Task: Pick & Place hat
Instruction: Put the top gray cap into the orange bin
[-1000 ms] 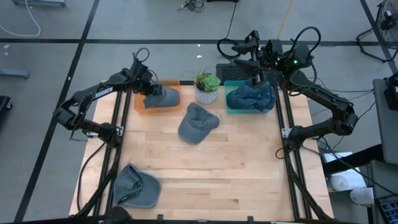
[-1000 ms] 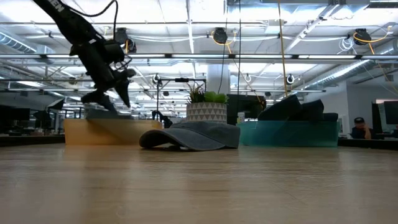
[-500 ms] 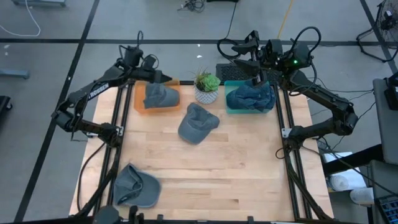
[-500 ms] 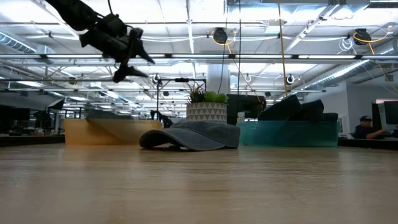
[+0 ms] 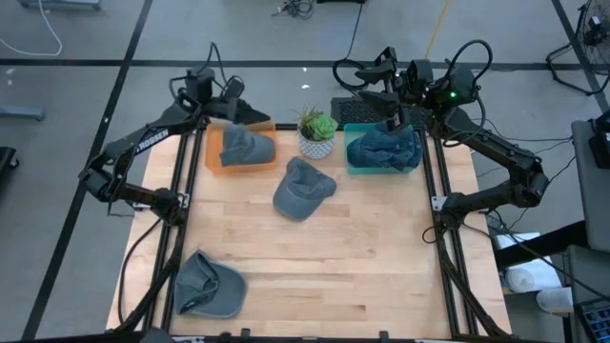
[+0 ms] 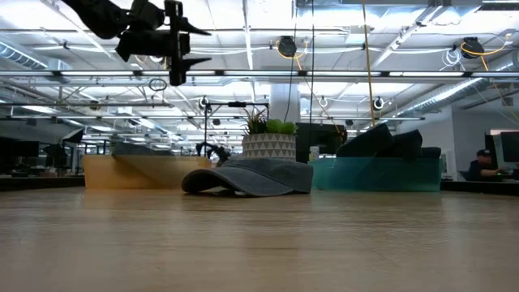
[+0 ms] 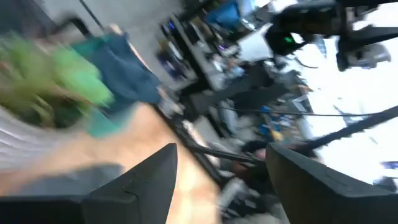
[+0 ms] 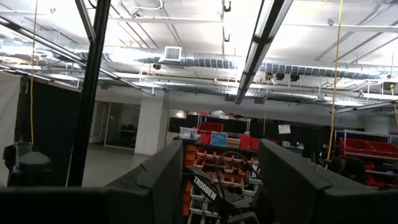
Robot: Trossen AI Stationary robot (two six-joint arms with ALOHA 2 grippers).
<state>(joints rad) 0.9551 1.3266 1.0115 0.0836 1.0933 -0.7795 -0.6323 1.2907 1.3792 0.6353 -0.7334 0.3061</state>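
Left gripper point(image 5: 250, 112) hung high over the back left of my table, just past the rear edge of the orange bin point(image 5: 214, 157); seen from table height it point(image 6: 182, 49) sat well above everything, fingers point(image 7: 140, 186) spread apart with nothing between them. On my overhead feed, taking the table's middle as the clock's centre, that put it at about 11 o'clock.

One grey hat point(image 5: 250, 146) lay inside the orange bin. A second grey hat point(image 5: 303, 189) rested flat on the wood near the centre, at roughly 12 o'clock, just in front of the potted plant point(image 5: 316, 133); from table height it point(image 6: 251, 177) sat brim-left before the white pot. A third grey hat point(image 5: 210, 286) lay at about 7 o'clock, near the front left corner, well apart from the others.

At 1 o'clock I saw the teal bin point(image 5: 355, 164) filled with blue cloth point(image 5: 384, 149). My right gripper point(image 5: 393, 119) was above that bin's rear edge, its fingers point(image 8: 155, 183) apart and empty.
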